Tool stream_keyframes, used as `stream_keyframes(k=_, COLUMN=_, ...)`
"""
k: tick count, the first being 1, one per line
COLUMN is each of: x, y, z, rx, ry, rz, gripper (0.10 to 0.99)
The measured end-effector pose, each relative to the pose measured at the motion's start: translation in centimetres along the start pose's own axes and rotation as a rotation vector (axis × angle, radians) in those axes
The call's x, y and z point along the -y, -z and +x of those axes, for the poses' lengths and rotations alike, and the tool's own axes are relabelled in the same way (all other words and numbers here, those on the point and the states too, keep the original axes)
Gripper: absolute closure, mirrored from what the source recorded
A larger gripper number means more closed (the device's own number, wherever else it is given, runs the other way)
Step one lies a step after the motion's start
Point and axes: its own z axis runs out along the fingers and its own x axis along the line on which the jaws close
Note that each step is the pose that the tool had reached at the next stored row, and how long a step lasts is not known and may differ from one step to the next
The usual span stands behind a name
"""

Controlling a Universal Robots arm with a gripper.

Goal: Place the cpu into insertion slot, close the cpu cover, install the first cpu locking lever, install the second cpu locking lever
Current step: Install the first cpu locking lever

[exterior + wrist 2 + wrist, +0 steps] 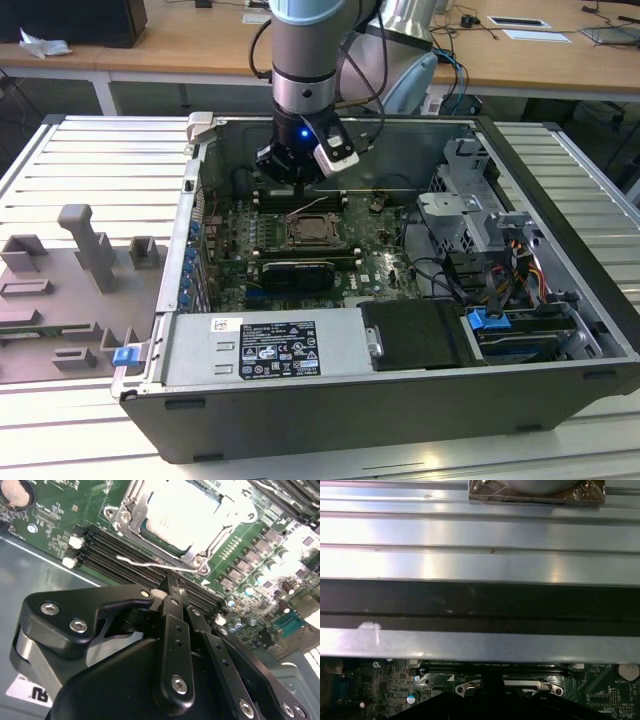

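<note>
Fingers (172,592) pressed together, nothing between them, tips at a thin wire lever (150,564) beside the memory slots (120,550). Chip (175,515) sits in the socket (131,527), metal frame (200,555) down around it. Computer case (560,330) lies open on the slatted table (90,150).

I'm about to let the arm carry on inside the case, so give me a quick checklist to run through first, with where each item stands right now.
1. cpu seated in the slot: ok, its pale top lies flat inside the socket.
2. Cover down over the cpu: ok, the frame lies around the chip's top.
3. Wire lever latched: not ok, it seems to stand free along the socket's edge.
4. Other lever latched: cannot tell.
5. Gripper lined up: ok, fingers shut and tips right by the wire lever.
6. Gripper touching or gripping the lever: cannot tell.
</note>
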Motion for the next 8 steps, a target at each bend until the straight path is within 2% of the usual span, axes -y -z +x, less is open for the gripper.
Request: stream_keyframes(k=8, x=0.02, y=-0.34, z=-1.34, rx=0.0, ry=0.0, rz=0.0, gripper=0.98)
